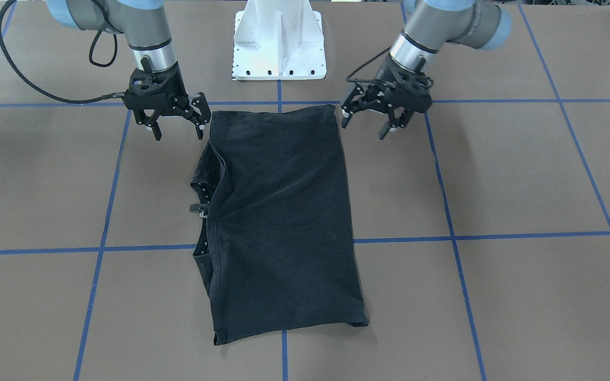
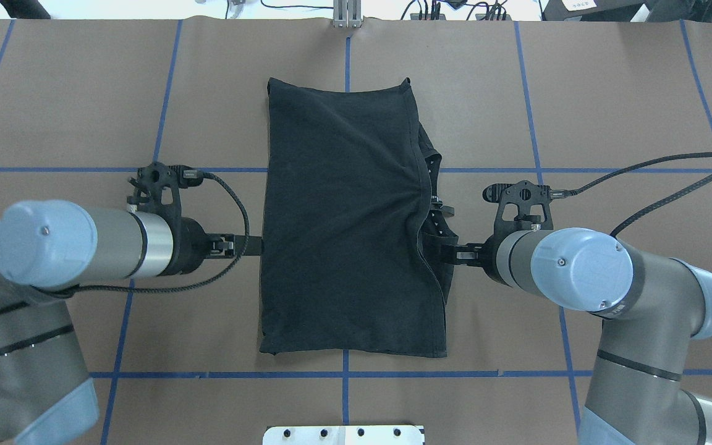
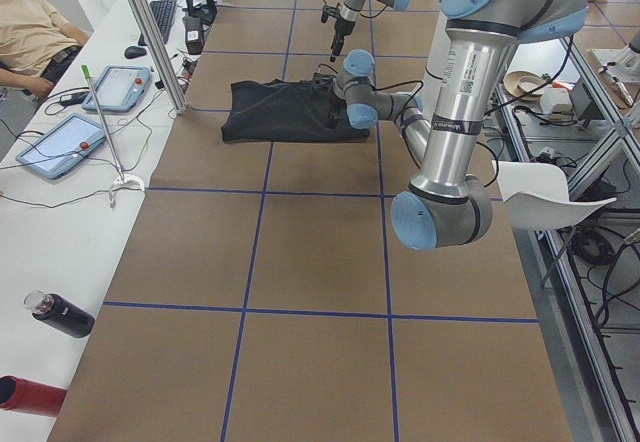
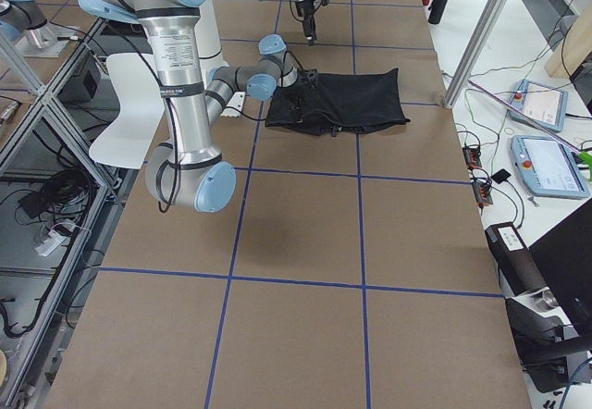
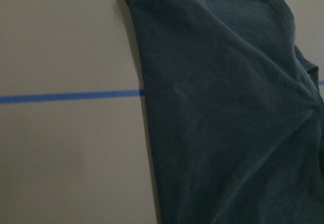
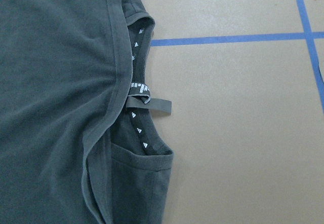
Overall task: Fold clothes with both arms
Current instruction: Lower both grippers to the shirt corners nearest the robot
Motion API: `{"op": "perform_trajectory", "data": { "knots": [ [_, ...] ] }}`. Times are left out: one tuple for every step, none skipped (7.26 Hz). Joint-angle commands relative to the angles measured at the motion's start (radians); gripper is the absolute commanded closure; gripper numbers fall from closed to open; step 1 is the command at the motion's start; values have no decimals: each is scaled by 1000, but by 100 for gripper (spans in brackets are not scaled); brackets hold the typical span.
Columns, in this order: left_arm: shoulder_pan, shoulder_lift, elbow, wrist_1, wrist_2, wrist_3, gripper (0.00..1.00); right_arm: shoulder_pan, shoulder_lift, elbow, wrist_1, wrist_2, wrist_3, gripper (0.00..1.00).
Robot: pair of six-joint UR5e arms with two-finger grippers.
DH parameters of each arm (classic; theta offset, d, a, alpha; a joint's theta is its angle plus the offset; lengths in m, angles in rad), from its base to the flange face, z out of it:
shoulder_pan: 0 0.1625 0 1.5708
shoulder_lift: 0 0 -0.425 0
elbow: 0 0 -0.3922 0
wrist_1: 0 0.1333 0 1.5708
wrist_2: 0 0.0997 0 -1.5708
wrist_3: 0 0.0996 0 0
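Note:
The black T-shirt (image 1: 284, 211) lies folded into a tall rectangle on the brown table, its print hidden. It also shows in the overhead view (image 2: 343, 216). Its collar (image 6: 139, 127), with small white marks on the neck tape, sticks out on the robot's right side (image 2: 433, 204). My left gripper (image 1: 364, 128) is open and empty, raised beside the shirt's left edge (image 2: 254, 245). My right gripper (image 1: 178, 135) is open and empty, raised beside the collar edge (image 2: 445, 253). Both wrist views show shirt cloth (image 5: 228, 107) but no fingers.
The white pedestal base (image 1: 279, 47) stands just behind the shirt. Blue tape lines (image 1: 453, 238) grid the table. A side bench with tablets (image 3: 60, 147) and bottles (image 3: 60, 314) runs along the far edge, and a person (image 3: 30, 27) sits there.

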Motion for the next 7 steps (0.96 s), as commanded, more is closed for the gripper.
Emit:
{"op": "perform_trajectory", "data": {
  "knots": [
    [145, 41, -5, 7, 100, -126, 0, 37, -10, 7, 21, 40, -21, 0],
    [167, 44, 1, 6, 103, -159, 2, 41, -10, 6, 21, 40, -21, 0],
    [193, 44, 10, 6, 105, -192, 10, 43, -10, 6, 20, 40, -21, 0],
    [216, 38, 29, 3, 108, -196, 17, 43, -9, 6, 21, 39, -21, 0],
    [234, 26, 58, -6, 121, -216, 25, 43, -10, 6, 21, 36, -21, 0],
    [242, 17, 63, -6, 121, -219, 36, 43, -10, 6, 21, 36, -21, 0],
    [253, 15, 64, -6, 121, -220, 39, 43, -10, 6, 20, 34, -21, 0]
  ]
}}
